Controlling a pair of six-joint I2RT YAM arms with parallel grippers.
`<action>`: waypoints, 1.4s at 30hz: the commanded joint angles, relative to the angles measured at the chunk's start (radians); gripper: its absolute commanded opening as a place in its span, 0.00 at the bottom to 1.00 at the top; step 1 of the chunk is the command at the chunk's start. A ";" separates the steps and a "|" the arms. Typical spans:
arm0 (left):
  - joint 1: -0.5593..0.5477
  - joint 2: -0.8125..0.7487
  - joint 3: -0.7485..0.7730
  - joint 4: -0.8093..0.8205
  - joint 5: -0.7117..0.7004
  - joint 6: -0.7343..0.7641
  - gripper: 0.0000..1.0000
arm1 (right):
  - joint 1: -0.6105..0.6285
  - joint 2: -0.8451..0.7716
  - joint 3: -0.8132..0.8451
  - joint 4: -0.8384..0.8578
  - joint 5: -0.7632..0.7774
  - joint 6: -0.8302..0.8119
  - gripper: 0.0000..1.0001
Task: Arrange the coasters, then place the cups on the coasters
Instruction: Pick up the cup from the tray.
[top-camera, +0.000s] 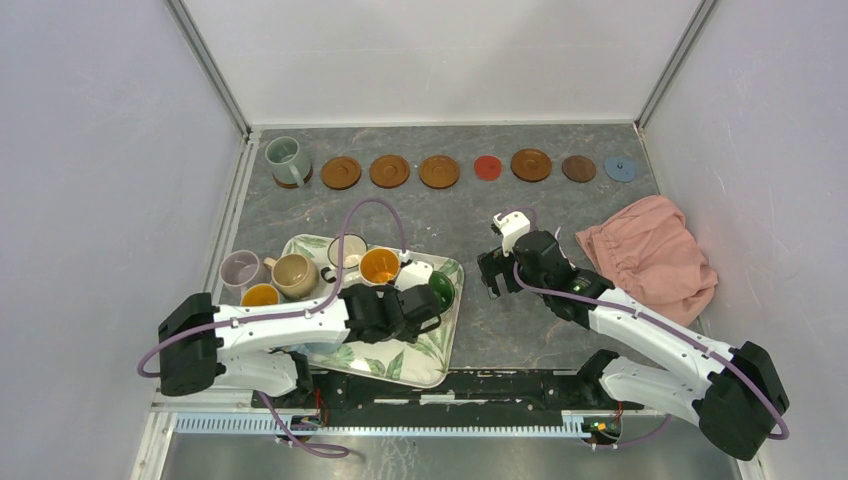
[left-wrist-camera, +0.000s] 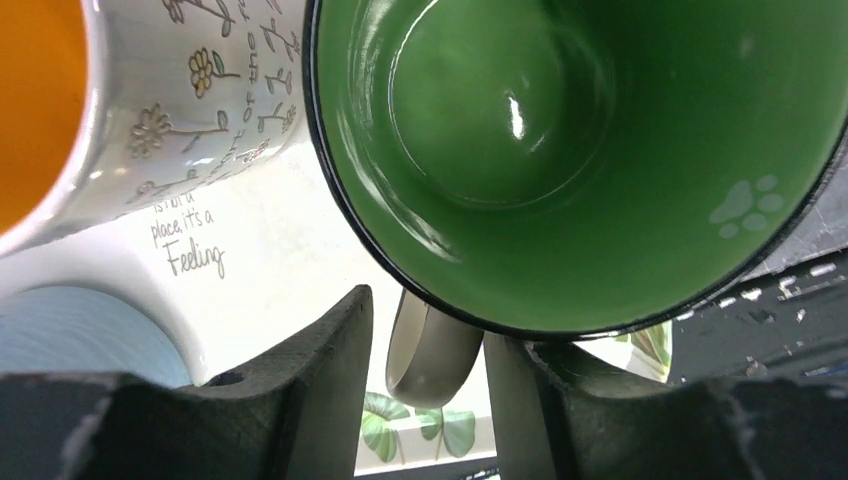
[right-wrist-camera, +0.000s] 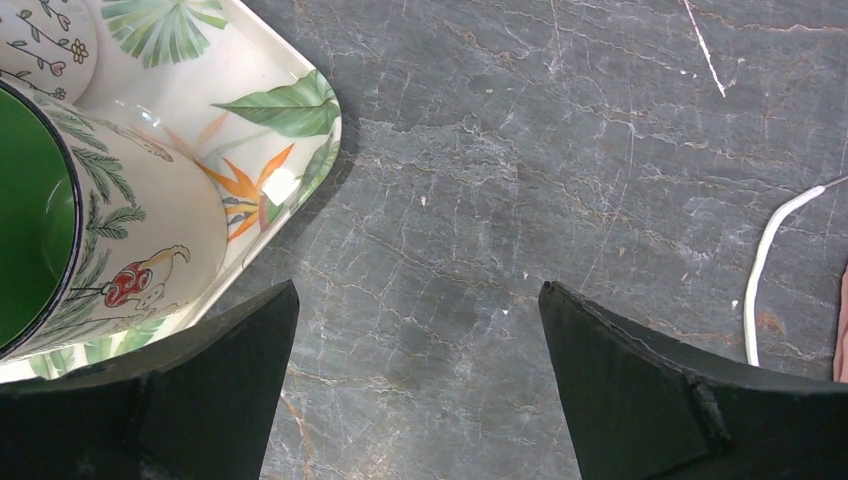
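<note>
Seven coasters lie in a row along the back: brown ones (top-camera: 341, 172) (top-camera: 389, 171) (top-camera: 439, 171), a red one (top-camera: 487, 167), then brown, dark brown and grey-blue (top-camera: 620, 168). A grey-green cup (top-camera: 288, 160) stands on another coaster at the far left. My left gripper (left-wrist-camera: 430, 330) is part open around the grey handle (left-wrist-camera: 432, 350) of the green-inside floral cup (left-wrist-camera: 560, 150), which sits at the leaf-print tray's right side (top-camera: 441, 290). The right gripper (right-wrist-camera: 418, 290) hangs open over bare table just right of the tray, holding nothing.
The leaf-print tray (top-camera: 400, 360) also carries a cream cup (top-camera: 347, 252), an orange-inside cup (top-camera: 380, 266) and a tan cup (top-camera: 293, 275). A pale pink cup (top-camera: 240, 270) stands at its left edge. A pink cloth (top-camera: 650, 255) lies at the right. Walls enclose the table.
</note>
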 joint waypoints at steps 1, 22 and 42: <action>-0.050 0.031 -0.025 0.094 -0.171 -0.114 0.52 | 0.006 -0.019 0.044 0.017 0.024 -0.013 0.98; -0.072 -0.016 -0.020 0.259 -0.168 0.011 0.02 | 0.007 -0.014 0.045 0.011 0.056 -0.012 0.98; -0.030 0.097 0.214 0.409 -0.284 0.145 0.02 | 0.007 -0.044 0.075 -0.008 0.172 0.049 0.98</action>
